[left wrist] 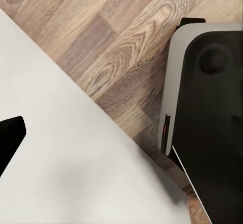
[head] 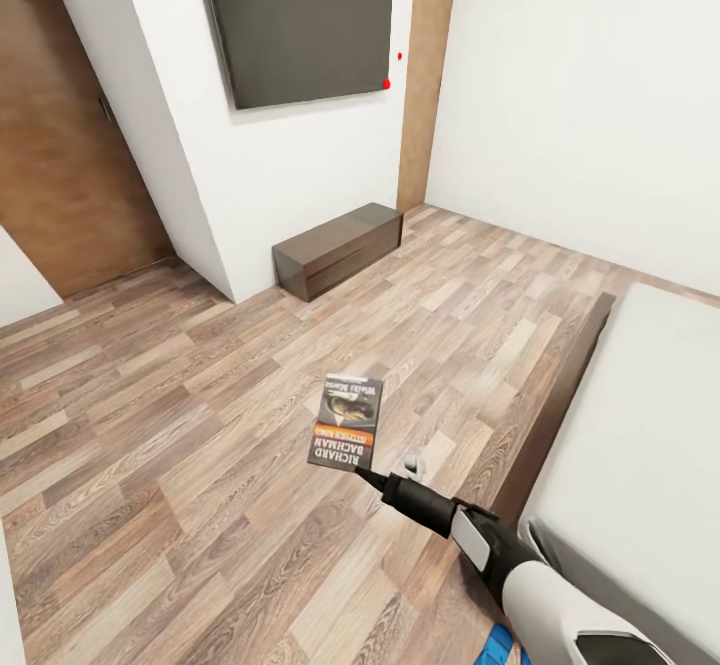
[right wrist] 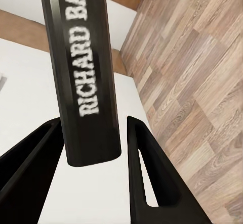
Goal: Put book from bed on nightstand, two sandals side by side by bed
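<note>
The book (head: 347, 422), dark grey with an orange band and white lettering, hangs in the air over the wood floor, left of the bed (head: 650, 425). My right gripper (head: 366, 472) is shut on its lower edge. In the right wrist view the book's spine (right wrist: 83, 72) stands between the two black fingers (right wrist: 147, 178) of the right gripper (right wrist: 93, 124). A scrap of bright blue sandal (head: 497, 647) peeks out under my right arm at the head view's bottom edge. One black fingertip (left wrist: 10, 138) of my left gripper shows over a pale surface. The nightstand is out of view.
A long low dark-wood bench (head: 340, 248) stands against the white wall under a dark panel (head: 300, 20). A brown door (head: 70, 165) is at far left. The bed's dark frame edge (head: 560, 395) runs along the right. Open plank floor (head: 200, 445) lies between bench and bed.
</note>
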Motion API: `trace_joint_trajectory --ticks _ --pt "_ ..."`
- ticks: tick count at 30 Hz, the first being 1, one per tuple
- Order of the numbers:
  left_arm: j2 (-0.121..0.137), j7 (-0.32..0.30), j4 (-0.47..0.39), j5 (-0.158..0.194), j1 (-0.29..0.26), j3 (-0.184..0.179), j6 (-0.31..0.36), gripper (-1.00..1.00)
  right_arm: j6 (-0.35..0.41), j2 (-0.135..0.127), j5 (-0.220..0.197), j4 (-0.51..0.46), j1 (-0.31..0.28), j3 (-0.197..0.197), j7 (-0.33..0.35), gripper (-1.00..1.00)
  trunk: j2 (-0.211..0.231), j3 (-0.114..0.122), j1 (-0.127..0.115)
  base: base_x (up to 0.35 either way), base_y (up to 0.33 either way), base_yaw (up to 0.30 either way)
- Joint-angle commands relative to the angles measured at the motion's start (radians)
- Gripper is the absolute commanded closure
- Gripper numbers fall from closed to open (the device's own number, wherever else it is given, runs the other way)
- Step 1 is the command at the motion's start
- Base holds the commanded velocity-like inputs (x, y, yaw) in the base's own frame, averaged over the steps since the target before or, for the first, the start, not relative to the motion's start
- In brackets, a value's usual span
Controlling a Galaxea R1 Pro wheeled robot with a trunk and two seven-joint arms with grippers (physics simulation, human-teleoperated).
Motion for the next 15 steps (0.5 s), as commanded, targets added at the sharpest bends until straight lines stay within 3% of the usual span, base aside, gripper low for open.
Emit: trace_joint_trajectory --ticks 1,15 --pt "-0.001 0.006 -0.001 0.006 -0.006 -0.008 -0.002 -1.00 0.010 0.002 -0.003 0.004 -0.001 -0.007 -0.001 1.00 -0.002 -0.002 0.000 0.000 0.000 0.000" --pt "-0.007 0.015 0.003 0.010 -0.040 0.000 0.004 -1.00 -0.041 0.019 -0.002 0.085 0.000 -0.006 -0.031 1.00 -0.002 -0.002 0.000 0.000 0.000 0.000"
